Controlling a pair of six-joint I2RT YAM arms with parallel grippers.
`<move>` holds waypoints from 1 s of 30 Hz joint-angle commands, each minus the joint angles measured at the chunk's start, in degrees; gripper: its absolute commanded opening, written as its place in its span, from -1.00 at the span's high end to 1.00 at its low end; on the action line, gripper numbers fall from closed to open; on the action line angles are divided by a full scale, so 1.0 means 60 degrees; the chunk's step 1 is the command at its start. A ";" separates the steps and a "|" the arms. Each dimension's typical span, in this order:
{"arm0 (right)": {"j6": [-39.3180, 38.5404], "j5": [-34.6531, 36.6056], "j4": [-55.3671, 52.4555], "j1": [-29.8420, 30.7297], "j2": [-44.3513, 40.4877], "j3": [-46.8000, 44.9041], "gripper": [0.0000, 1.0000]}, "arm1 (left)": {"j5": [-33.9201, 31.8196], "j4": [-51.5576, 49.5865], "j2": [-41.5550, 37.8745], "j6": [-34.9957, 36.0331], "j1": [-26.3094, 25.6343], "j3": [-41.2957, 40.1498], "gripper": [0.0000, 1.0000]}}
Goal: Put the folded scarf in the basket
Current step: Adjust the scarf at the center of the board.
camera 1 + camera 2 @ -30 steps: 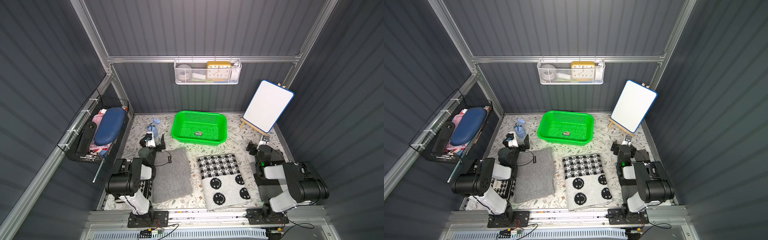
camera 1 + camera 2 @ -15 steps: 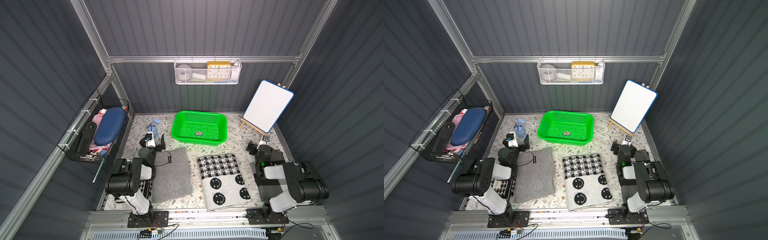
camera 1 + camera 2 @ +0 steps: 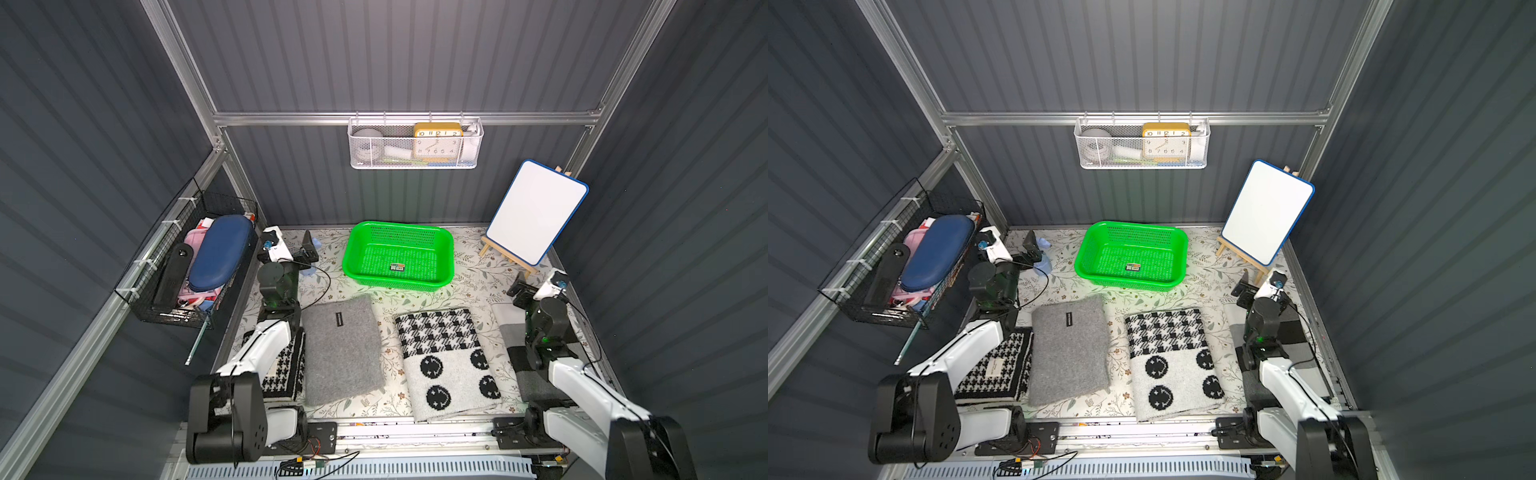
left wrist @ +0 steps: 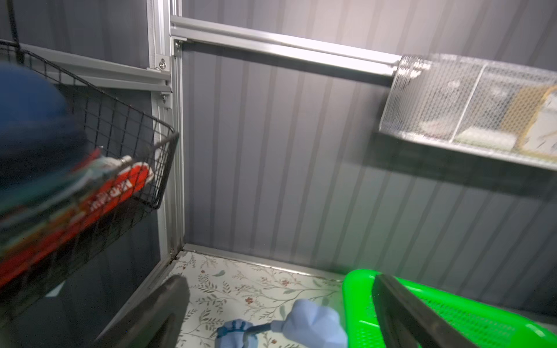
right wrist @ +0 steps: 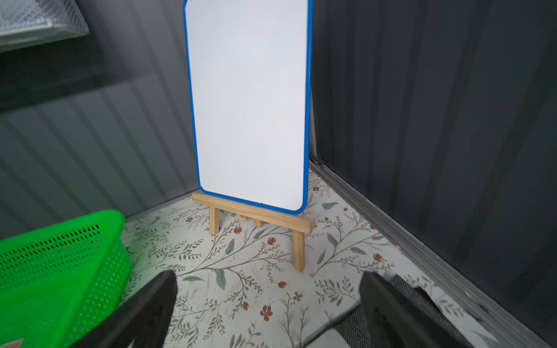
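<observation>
Both grippers open, nothing held. L gripper (image 4: 278, 280): jaws wide apart, raised just off the left end of the basket (image 3: 395, 283), w/ a small pale-blue item (image 4: 313, 327) just beside it on the table (image 3: 478, 274). R gripper (image 5: 268, 274): jaws wide apart too, off the basket's right end, facing the whiteboard (image 5: 250, 105) on its wooden easel (image 5: 256, 213).

Scarves all lie flat on my side of the basket, none touching it. Grey scarf (image 3: 343, 349) is opp. its left half and the checked smiley scarf (image 3: 444, 361) opp. its right half, w/ a strip of table between them. Houndstooth scarf (image 3: 286, 374) is farther left, partly under my L arm. Striped grey scarf (image 3: 525, 384) is farther right, partly under my R arm. Small sticker (image 3: 397, 267) on the basket floor.
</observation>
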 commanded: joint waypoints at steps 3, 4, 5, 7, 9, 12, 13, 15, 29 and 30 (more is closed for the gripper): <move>0.3501 0.0914 -0.5756 0.0000 -0.2616 0.0396 -0.98 | 0.1488 -0.3117 -0.0879 -0.3019 0.0043 0.0474 -0.99; 0.3677 0.0610 -0.6290 0.0000 -0.3074 0.0384 -0.98 | 0.1319 -0.3395 -0.0995 -0.3505 0.0048 0.0534 -0.99; 0.3801 0.0310 -0.6706 -0.0015 -0.3535 0.0314 -0.98 | 0.1184 -0.3702 -0.1170 -0.3842 0.0048 0.0589 -0.99; 0.4050 -0.0109 -0.7503 -0.0006 -0.4398 0.0180 -0.98 | 0.1430 -0.3885 -0.1596 -0.4231 0.0049 0.0498 -0.99; 0.4075 -0.0492 -0.8407 -0.0018 -0.5471 0.0146 -0.98 | 0.2355 -0.3835 -0.2026 -0.4488 0.0048 0.0303 -0.99; 0.3413 -0.1308 -0.9368 -0.0018 -0.6793 0.0173 -0.98 | 0.3105 -0.4079 -0.2191 -0.4782 0.0006 0.0328 -0.99; 0.3399 -0.1324 -0.9629 -0.0005 -0.6966 0.0220 -0.98 | 0.3278 -0.4354 -0.2145 -0.4944 -0.0057 0.0405 -0.99; 0.3399 -0.1324 -0.9867 -0.0003 -0.7228 0.0292 -0.98 | 0.3230 -0.4991 -0.2046 -0.5135 -0.0644 0.0564 -0.99; 0.4621 -0.3219 -1.1901 -0.0091 -0.1148 0.3233 -0.98 | 0.1199 -0.3959 -0.1561 -0.7789 -0.6957 -0.1165 -0.99; 0.4630 -0.3603 -1.1714 -0.0084 -0.0945 0.3211 -0.98 | 0.1109 -0.3954 -0.1422 -0.7940 -0.7315 -0.1203 -0.98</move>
